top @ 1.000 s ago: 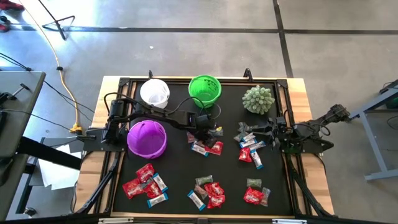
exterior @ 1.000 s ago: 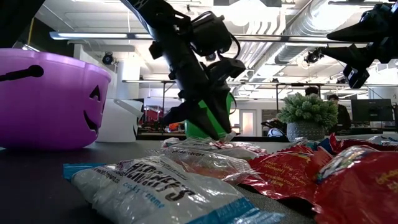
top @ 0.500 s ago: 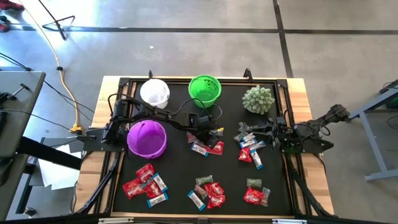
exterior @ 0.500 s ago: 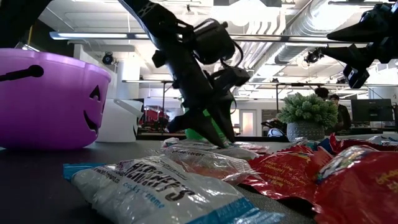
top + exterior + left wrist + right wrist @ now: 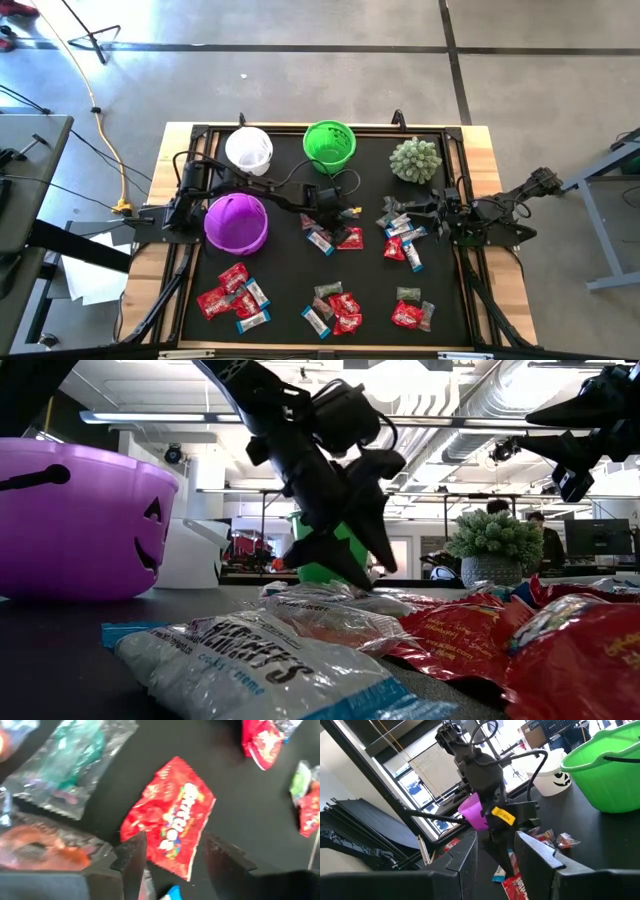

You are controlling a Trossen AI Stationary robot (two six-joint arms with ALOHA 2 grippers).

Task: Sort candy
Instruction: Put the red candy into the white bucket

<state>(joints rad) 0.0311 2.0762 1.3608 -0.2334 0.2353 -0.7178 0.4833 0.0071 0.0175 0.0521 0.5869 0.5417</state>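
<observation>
Three buckets: white (image 5: 249,148), green (image 5: 329,142), purple (image 5: 237,221). One spiky plant (image 5: 415,159). Candy (image 5: 333,237) in five loose clusters on black mat (image 5: 285,280), none seen in buckets. Left gripper (image 5: 172,855) low over centre cluster, jaws parted wider than before, straddling red Skittles packet (image 5: 170,822). Right gripper (image 5: 418,211) at right cluster, unmoved, jaws part-open, empty.

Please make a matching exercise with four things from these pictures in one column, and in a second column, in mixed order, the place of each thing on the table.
Things:
1. purple bucket
2. green bucket
3. spiky plant
4. left gripper

Places (high view):
A. far edge, middle
B. centre, over the middle candy pile
C. left side, below the white bucket
D. far right corner

Pairs: 1-C, 2-A, 3-D, 4-B
</observation>
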